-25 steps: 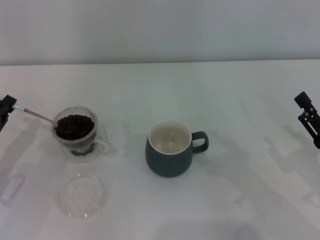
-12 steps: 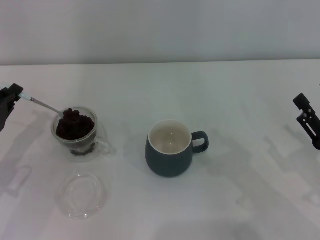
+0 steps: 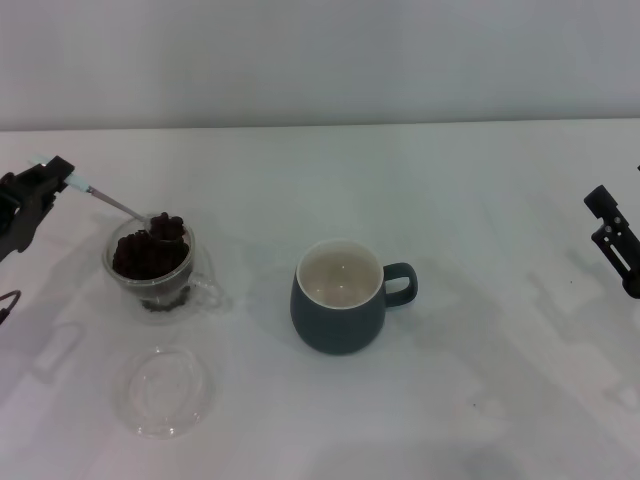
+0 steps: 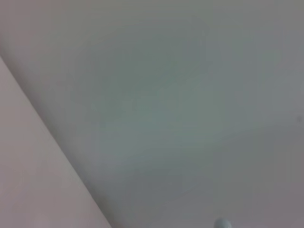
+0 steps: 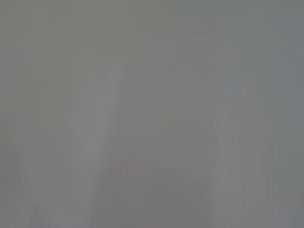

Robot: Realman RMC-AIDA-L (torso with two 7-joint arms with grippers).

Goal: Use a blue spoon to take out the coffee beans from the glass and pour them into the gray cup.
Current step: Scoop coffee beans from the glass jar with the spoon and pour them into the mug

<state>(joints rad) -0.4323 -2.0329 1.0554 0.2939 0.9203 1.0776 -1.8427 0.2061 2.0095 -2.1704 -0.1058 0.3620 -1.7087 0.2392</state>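
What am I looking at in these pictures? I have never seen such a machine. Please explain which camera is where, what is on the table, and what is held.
This is a robot with two arms; each ends in a grasping tool. The wide picture is taken from its head, looking down at a white table. The other two come from cameras on the wrists and show only blank surface here.

On the table stand a glass full of coffee beans, a gray cup that looks empty, and a flat clear dish.

The left tool, at the left edge, holds the blue spoon by its handle; its bowl, loaded with beans, sits just above the glass. The right tool waits idle at the right edge.
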